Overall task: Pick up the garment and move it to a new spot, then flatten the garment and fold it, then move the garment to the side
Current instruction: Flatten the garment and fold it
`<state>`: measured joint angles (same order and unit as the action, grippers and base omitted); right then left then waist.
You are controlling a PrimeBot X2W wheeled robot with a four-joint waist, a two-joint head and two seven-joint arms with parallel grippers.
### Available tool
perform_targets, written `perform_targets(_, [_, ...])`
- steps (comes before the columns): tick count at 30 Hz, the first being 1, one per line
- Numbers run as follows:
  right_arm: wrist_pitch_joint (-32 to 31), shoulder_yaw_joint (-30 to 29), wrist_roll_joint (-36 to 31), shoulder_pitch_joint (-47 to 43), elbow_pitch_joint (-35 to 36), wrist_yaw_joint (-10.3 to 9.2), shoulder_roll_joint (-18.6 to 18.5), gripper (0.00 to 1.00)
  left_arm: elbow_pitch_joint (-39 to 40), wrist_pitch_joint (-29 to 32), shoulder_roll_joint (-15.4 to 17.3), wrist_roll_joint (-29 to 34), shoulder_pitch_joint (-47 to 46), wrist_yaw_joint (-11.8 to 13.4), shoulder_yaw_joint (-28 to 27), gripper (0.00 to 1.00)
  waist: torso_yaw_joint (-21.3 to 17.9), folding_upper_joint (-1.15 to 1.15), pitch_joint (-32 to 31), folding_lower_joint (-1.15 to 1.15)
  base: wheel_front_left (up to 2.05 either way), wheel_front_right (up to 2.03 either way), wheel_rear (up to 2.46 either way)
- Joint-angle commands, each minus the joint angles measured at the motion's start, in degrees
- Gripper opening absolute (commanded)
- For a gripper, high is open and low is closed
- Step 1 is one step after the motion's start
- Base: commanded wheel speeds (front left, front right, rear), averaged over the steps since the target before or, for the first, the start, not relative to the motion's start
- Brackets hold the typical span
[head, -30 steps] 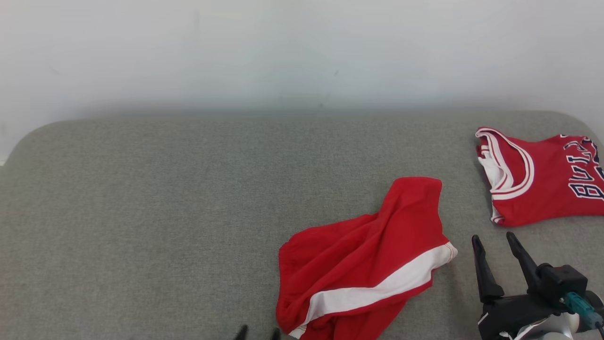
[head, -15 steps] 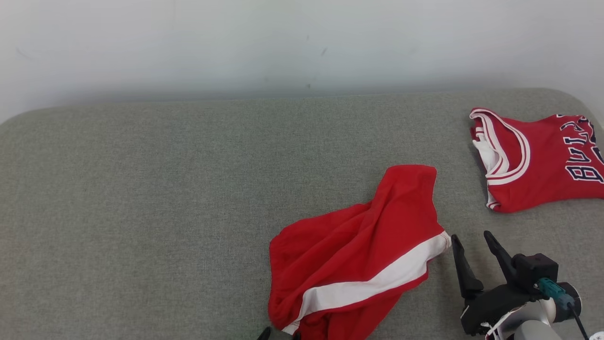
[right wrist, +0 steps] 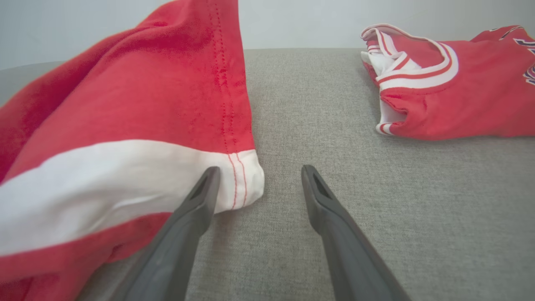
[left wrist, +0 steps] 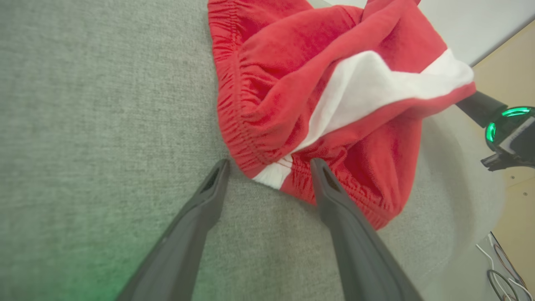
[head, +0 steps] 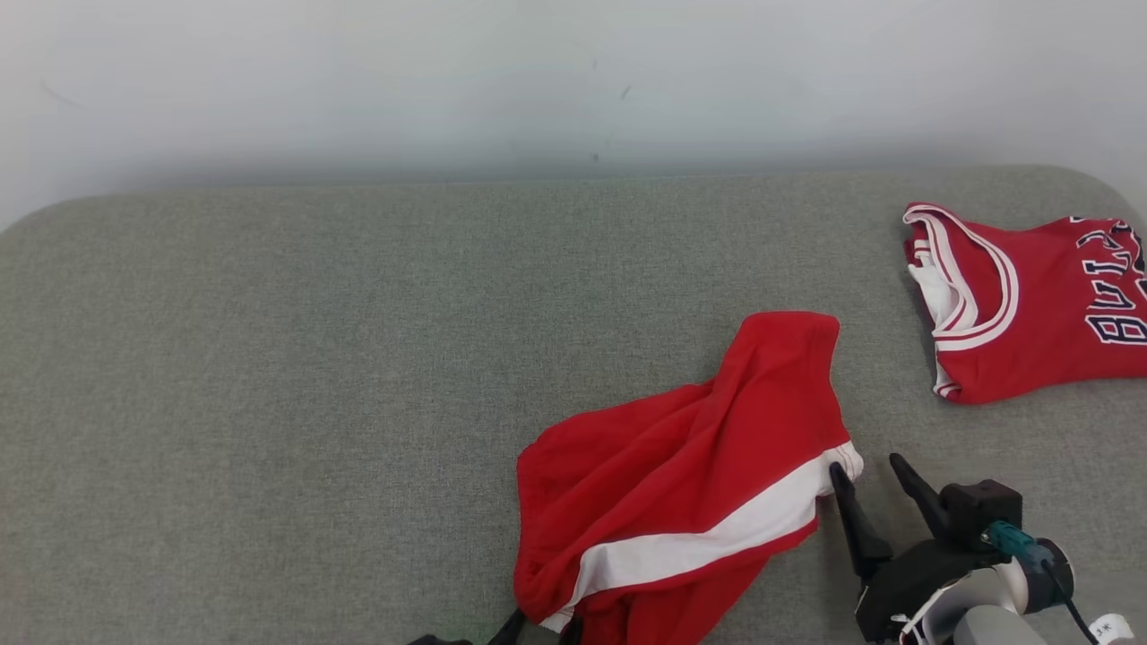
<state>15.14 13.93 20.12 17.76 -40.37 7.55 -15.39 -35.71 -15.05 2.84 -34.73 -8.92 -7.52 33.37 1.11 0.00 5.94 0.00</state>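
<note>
gaping empty, the right gripper (head: 865, 463) is sitting just beside the white-striped hem of the shorts (head: 681, 484); the left gripper (left wrist: 268, 162), likewise spread, is framing their waistband. the shorts are lying crumpled on the cushion (head: 269, 358), apart from a jersey (head: 1030, 313).

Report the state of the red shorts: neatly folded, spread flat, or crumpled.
Crumpled. The red shorts lie in a bunched heap with uneven ridges, their white stripe slanting and the gathered waistband curving round.

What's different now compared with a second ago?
Both grippers have crept in on the red shorts: the right gripper slid left to their white-striped corner, and the left gripper reached the waistband. Both are open, nothing grabbed. The shorts and the jersey lie as before.
</note>
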Motion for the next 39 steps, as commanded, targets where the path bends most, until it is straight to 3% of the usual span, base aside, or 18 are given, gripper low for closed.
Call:
perform_targets(1, [0.0,0.6,0.3,0.8,-0.5,-0.1,0.2,1.0,-0.5,-0.1,0.1,-0.6,-0.9,0.1,0.3,1.0,0.0,0.0,0.3,0.0,0.0,0.0,0.0])
perform_targets(4, [0.0,2.6,1.5,2.3,-2.8,-0.1,0.3,1.0,-1.5,0.0,0.1,-1.6,-2.3,0.1,1.1,1.0,0.4,0.0,0.8,0.0,0.0,0.0,0.0])
perform_targets(5, [0.1,3.2,2.0,2.9,-3.4,-0.1,0.3,0.93,-1.8,0.0,0.1,-2.2,-2.7,0.1,1.4,1.0,0.5,0.0,0.9,0.0,0.0,0.0,0.0])
perform_targets(6, [0.0,3.9,2.7,3.4,-4.4,-0.1,0.4,0.48,-2.1,0.0,0.1,-2.9,-3.1,0.1,2.1,1.0,0.7,0.0,1.1,0.0,0.0,0.0,0.0])
perform_targets(7, [0.0,4.5,3.3,4.0,-5.1,-0.1,0.5,0.2,-2.6,0.0,0.1,-3.1,-3.6,0.1,2.6,0.85,0.9,0.0,1.2,0.0,0.0,0.0,0.0])
perform_targets(8, [0.0,4.8,3.6,4.5,-5.7,-0.1,0.5,0.0,-3.1,0.0,0.1,-3.5,-4.1,0.1,3.0,0.15,1.1,0.0,1.2,0.0,0.0,0.0,0.0])
perform_targets(9, [0.1,5.2,3.9,4.9,-5.8,-0.1,0.6,0.0,-3.2,0.0,0.1,-4.1,-4.5,0.1,3.2,0.0,1.3,0.0,1.2,0.0,0.0,0.0,0.0])
perform_targets(18, [0.0,2.7,4.8,0.3,-1.5,-0.11,-1.3,0.0,0.3,-0.1,1.3,-4.6,-1.4,0.1,1.0,0.0,1.6,0.0,-1.2,0.0,0.0,0.0,0.0])
perform_targets(26, [0.0,-2.6,5.0,-7.5,9.1,-0.11,-1.3,0.0,8.7,-0.1,3.7,-0.7,2.8,0.1,-3.4,0.0,1.4,0.0,-2.6,0.0,0.0,0.0,0.0])
perform_targets(31, [0.0,-2.6,4.7,-9.2,17.0,-0.11,-0.7,0.0,13.1,-0.1,7.1,2.6,-0.3,0.1,-6.8,0.0,1.4,0.0,-3.3,0.0,0.0,0.0,0.0])
perform_targets(39, [0.0,0.4,5.4,-12.4,25.4,-0.11,0.9,0.0,16.2,-0.1,11.6,4.5,-4.7,0.1,-7.4,0.0,1.1,0.0,-4.0,0.0,0.0,0.0,0.0])
